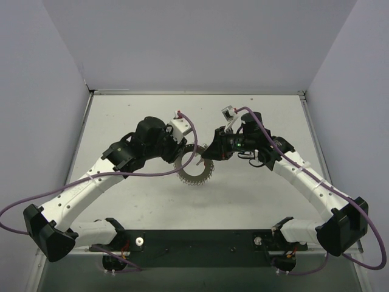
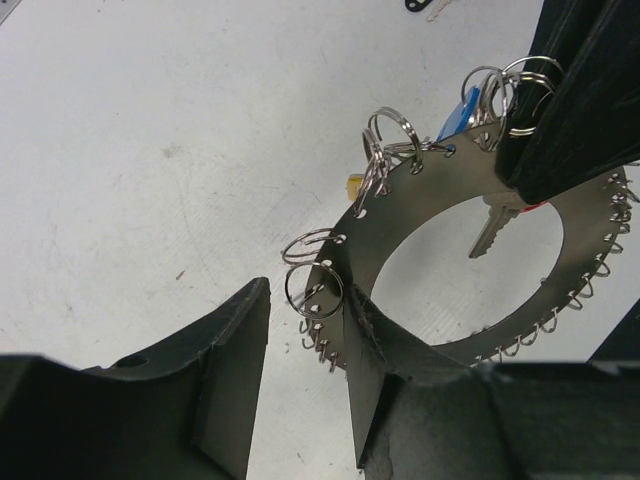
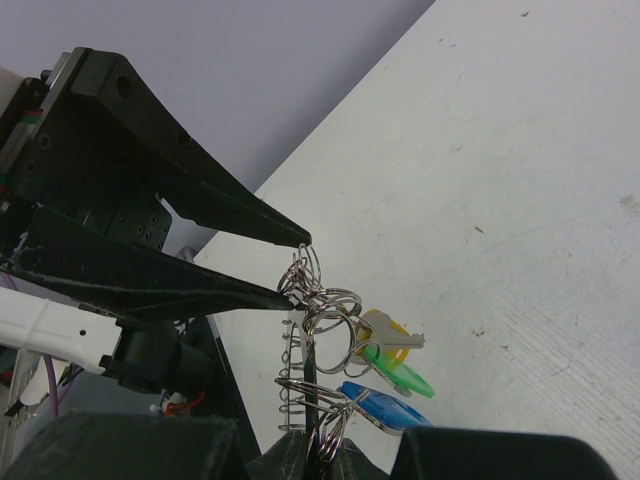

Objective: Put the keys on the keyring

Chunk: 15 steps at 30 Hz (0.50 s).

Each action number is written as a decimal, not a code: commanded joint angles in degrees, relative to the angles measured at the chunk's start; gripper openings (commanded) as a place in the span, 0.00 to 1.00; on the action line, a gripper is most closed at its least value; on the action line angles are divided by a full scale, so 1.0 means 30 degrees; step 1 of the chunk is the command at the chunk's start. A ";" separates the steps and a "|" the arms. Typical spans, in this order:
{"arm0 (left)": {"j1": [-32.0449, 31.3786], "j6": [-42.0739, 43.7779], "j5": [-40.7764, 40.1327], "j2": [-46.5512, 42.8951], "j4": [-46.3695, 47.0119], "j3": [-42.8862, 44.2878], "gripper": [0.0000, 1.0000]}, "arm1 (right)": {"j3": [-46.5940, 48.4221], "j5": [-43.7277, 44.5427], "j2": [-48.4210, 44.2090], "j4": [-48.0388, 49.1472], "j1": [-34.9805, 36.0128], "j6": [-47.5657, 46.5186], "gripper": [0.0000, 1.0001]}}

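Note:
The keyring [image 1: 193,176] is a large toothed silver disc held upright above the table between both grippers. My right gripper [image 1: 208,154] is shut on its band; in the right wrist view [image 3: 325,455] the ring [image 3: 309,380] stands edge-on out of it. Yellow [image 3: 385,325], green [image 3: 405,378] and blue [image 3: 385,408] keys hang from small split rings on the rim. My left gripper [image 1: 185,152] is open. In the left wrist view [image 2: 306,295] its fingertips straddle the ring's [image 2: 400,205] rim and a small split ring. A silver key blade [image 2: 495,225] hangs in the hole.
The white table [image 1: 255,201] is walled at the left, the right and the back. A black strip [image 1: 200,240] with the arm bases runs along the near edge. A small dark thing [image 2: 418,5] lies on the table at the top of the left wrist view.

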 commanded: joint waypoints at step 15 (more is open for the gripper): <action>0.1152 -0.0298 0.1708 -0.1485 0.1621 -0.0613 0.38 | 0.0025 -0.1618 -0.0814 0.1274 -0.0101 -0.0031 0.00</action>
